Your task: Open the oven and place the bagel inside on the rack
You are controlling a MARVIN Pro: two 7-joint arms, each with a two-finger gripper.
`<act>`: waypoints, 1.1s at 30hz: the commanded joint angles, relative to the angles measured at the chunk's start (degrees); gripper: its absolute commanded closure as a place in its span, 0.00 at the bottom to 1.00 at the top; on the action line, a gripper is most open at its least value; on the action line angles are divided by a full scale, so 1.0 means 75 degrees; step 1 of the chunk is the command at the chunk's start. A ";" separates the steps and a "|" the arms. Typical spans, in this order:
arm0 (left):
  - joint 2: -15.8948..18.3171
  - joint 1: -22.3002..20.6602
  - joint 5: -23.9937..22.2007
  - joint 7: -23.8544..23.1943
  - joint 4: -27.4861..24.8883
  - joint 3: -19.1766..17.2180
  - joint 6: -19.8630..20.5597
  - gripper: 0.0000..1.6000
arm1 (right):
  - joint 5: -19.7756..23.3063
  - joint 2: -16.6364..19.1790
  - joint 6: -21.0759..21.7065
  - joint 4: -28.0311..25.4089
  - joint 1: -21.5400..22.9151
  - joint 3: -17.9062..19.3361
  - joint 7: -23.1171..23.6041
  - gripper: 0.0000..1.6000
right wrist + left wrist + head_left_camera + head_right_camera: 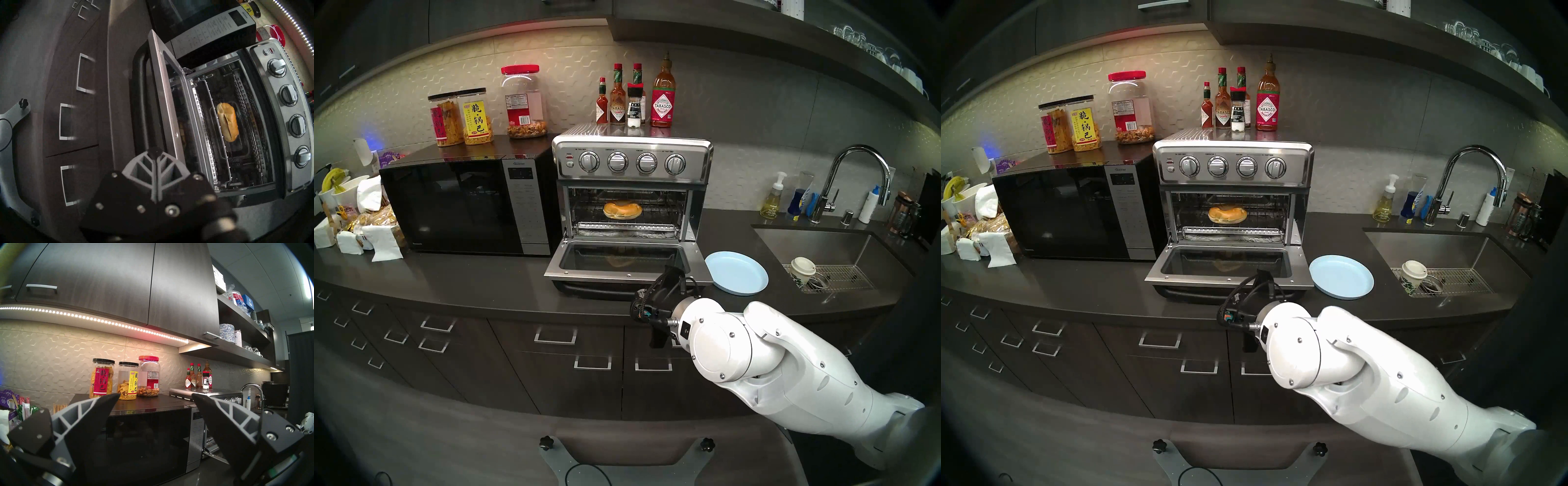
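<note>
1. The glossy golden bagel (622, 210) lies on the silver wire rack (628, 224) inside the brushed-steel toaster oven (632, 162) — glass door dropped flat.
2. The right gripper (155, 153) hangs before the door, ribbed fingers pressed together, empty.
3. The left gripper (155, 396) — jaws wide, empty.

Oven (632, 163) mouth unblocked above lowered door (619, 259) — plate (736, 271) crowds door's right, microwave (463, 207) left.
</note>
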 commanded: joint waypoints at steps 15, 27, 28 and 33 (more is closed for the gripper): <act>0.0085 -0.0101 -0.0025 0.0006 0.0009 -0.0040 0.0002 0.00 | -0.0001 -0.0601 -0.0609 0.0785 -0.0278 -0.0006 -0.0766 1.00; 0.0081 -0.0123 -0.0012 0.0006 0.0019 -0.0032 0.0005 0.00 | -0.0109 -0.0856 -0.0820 0.1185 -0.0324 -0.0003 -0.1140 1.00; 0.0081 -0.0124 -0.0011 0.0006 0.0019 -0.0032 0.0005 0.00 | -0.0130 -0.0891 -0.0837 0.1237 -0.0322 -0.0018 -0.1179 1.00; 0.0081 -0.0122 -0.0010 0.0006 0.0018 -0.0034 0.0005 0.00 | -0.0213 -0.1081 -0.0935 0.1485 -0.0384 -0.0039 -0.1493 1.00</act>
